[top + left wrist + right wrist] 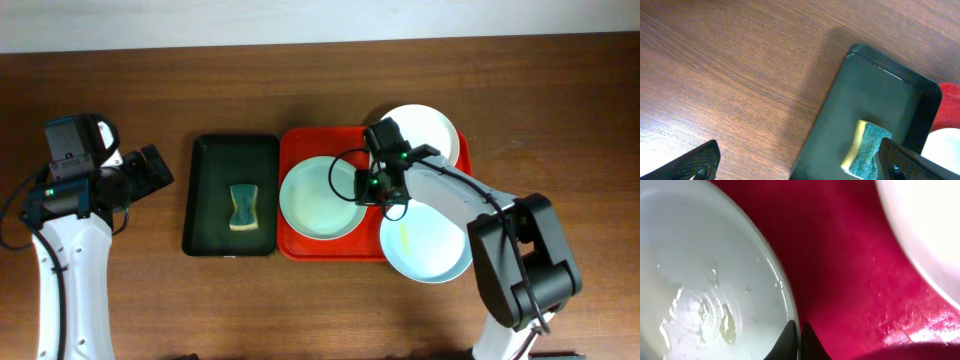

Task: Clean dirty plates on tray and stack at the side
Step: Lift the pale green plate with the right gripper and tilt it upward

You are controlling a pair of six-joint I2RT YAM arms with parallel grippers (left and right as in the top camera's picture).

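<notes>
Three round, shallow shapes sit on the glossy red tray point(300, 145). We see a wet mint plate point(318, 200) at left, a white plate point(430, 128) behind, and a second mint plate point(430, 250) overhanging the front rim. Our right gripper point(799, 339) pinches the wet mint plate's thin rim. Our left gripper point(163, 172) gapes wide over the grained wooden table point(300, 80).

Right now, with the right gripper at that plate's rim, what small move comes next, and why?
Probably lift the left mint-green plate slightly off the red tray: the right gripper looks pinched shut on its rim.
</notes>
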